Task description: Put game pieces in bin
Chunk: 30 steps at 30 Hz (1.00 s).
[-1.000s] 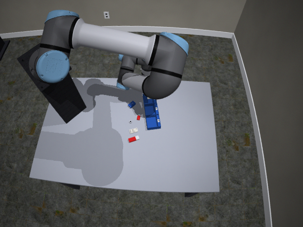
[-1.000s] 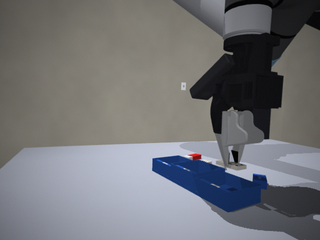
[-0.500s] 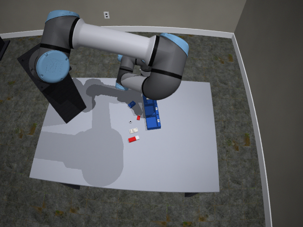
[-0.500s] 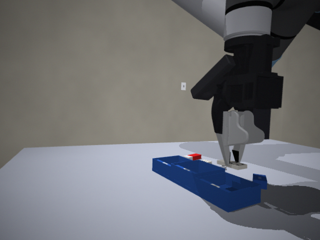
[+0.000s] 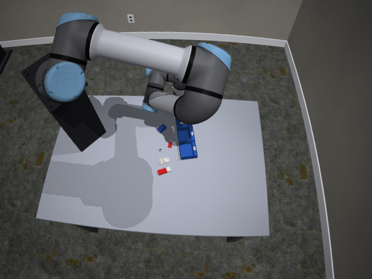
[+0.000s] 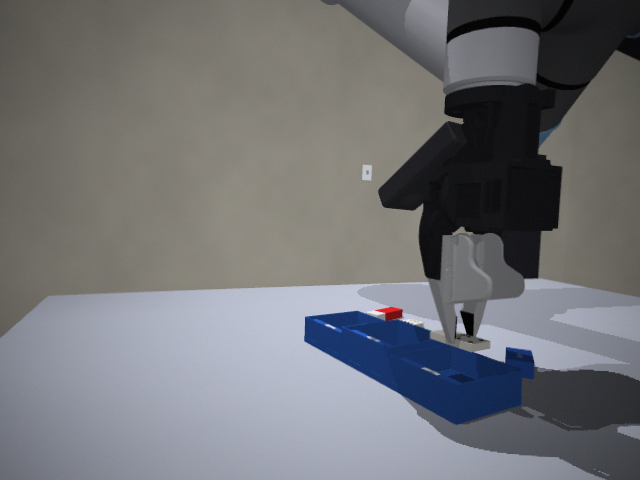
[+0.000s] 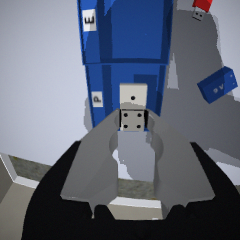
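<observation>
Blue plastic made up the bin row [image 5: 189, 157] [image 6: 356, 353] [image 7: 125, 64], upright on the table [image 5: 222, 195] [image 6: 155, 392] [image 7: 40, 60]. In your wrist cam, L to R: the E label [image 7: 89, 20] was well fwd and L of the fingers; the P label [image 7: 97, 99] was just fwd-L of them. Your gripper [image 6: 463, 338] [image 7: 132, 110] was nearly closed, tips pinching the domino [image 6: 478, 343] [image 7: 133, 95] by its four-dot half, w/ the one-dot half sticking out fwd. You had it raised over the end of the P bin [image 6: 485, 397] [image 7: 90, 112], not in it yet. Well fwd-R was the red USB stick [image 5: 170, 145] [image 7: 203, 5]; the blue 9V batt. [image 5: 161, 128] [image 6: 519, 361] [image 7: 218, 85] lay R and a bit fwd.

In your ext. view, L to R: the red/white block [image 5: 162, 171] [image 6: 388, 313] was L of the fingers, behind the bins, then the marked white block [image 5: 164, 160] [image 6: 413, 322], closer to them. Your top cam also had a small round pc. [image 5: 160, 149] w/ a dark centre; the arm hid the fingers there, so couldn't place it vs. them.
</observation>
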Each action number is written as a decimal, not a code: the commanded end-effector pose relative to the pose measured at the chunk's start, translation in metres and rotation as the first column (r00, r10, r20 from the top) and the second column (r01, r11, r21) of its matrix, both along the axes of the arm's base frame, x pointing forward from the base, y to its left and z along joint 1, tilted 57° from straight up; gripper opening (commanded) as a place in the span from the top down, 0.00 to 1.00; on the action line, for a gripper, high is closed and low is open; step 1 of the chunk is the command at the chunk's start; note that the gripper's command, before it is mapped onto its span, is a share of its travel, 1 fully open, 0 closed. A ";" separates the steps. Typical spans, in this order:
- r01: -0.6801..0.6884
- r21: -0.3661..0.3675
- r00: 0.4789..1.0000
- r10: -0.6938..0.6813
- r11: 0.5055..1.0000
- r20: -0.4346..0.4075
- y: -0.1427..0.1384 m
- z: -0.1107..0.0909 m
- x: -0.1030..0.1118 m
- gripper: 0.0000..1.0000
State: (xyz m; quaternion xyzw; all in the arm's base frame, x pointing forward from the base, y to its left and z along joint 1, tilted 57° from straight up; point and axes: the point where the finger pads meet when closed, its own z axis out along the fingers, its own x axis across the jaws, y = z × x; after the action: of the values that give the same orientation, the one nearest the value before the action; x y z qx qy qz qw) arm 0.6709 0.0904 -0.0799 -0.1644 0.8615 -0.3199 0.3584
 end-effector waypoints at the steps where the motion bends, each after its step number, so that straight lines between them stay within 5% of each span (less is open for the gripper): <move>1: -0.001 0.000 1.000 0.001 1.000 0.000 -0.006 -0.007 0.010 1.00; 30: -0.002 -0.001 1.000 0.002 1.000 -0.001 -0.012 -0.019 0.024 1.00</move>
State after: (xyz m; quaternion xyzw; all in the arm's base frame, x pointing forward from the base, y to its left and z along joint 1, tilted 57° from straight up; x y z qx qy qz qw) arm 0.6941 0.0766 -0.0983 -0.1644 0.8616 -0.3200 0.3580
